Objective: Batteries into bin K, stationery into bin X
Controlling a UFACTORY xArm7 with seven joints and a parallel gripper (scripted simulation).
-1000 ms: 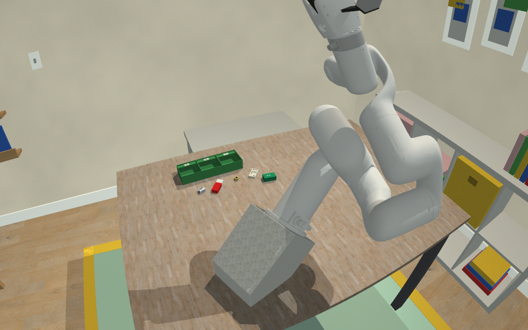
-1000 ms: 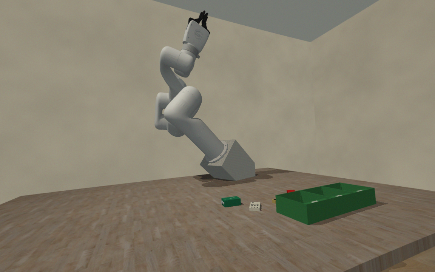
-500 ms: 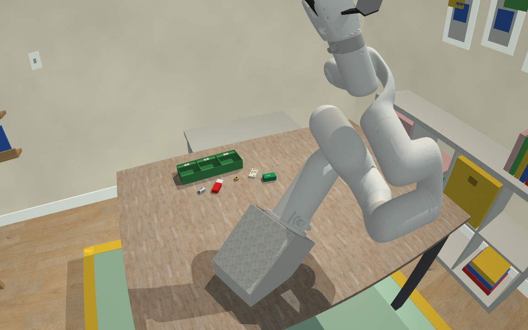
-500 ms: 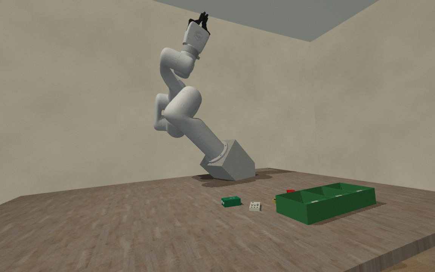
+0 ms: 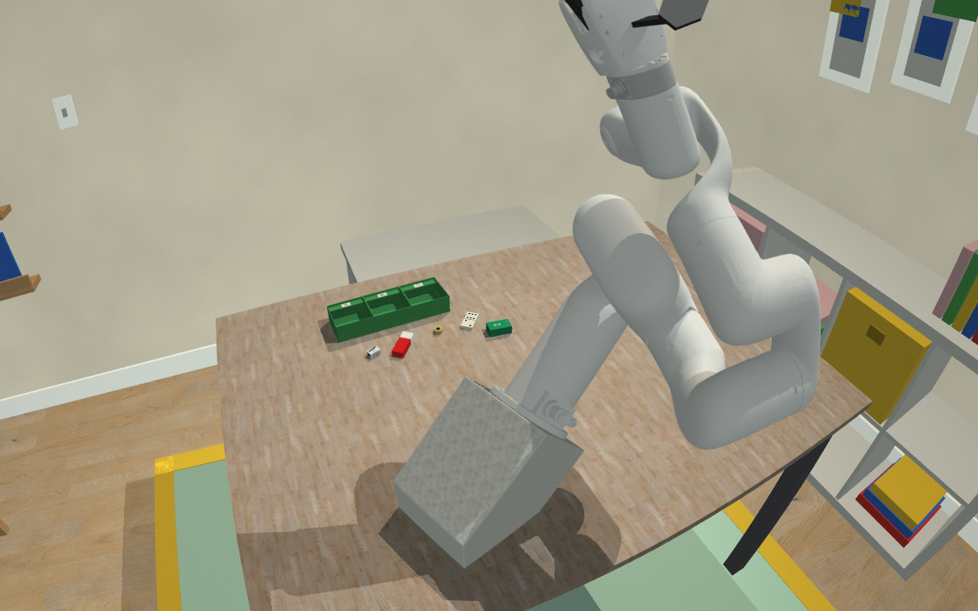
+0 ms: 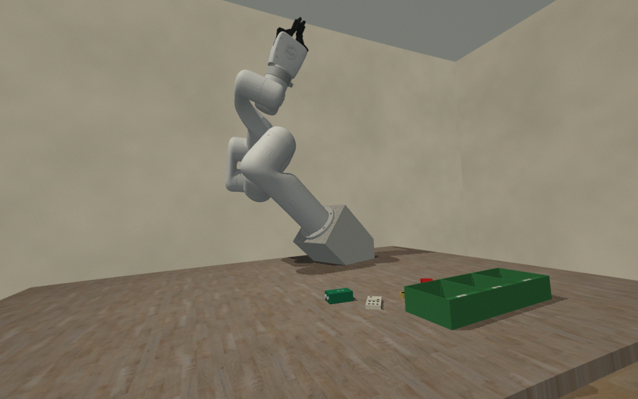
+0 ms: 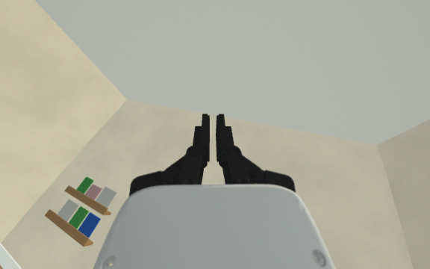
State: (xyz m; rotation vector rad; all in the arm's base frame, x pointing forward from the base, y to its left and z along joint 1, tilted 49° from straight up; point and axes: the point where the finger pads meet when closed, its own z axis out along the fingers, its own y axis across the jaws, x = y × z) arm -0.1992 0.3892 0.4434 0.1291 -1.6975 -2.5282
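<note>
My gripper [image 7: 213,124] points up at the ceiling, high above the table, and is shut with nothing between the fingers; it also shows in the exterior view [image 6: 295,24]. A green bin block with three compartments [image 5: 387,306] stands on the table far below; its labels are too small to read. In front of it lie a small silver battery [image 5: 373,351], a red and white eraser [image 5: 401,345], a small yellow ring [image 5: 438,329], a white domino [image 5: 469,320] and a green block-shaped battery [image 5: 498,327].
The arm's tilted grey base [image 5: 477,474] stands on the near part of the table. A grey cabinet [image 5: 439,239] is behind the table and a shelf unit with books [image 5: 895,356] stands at the right.
</note>
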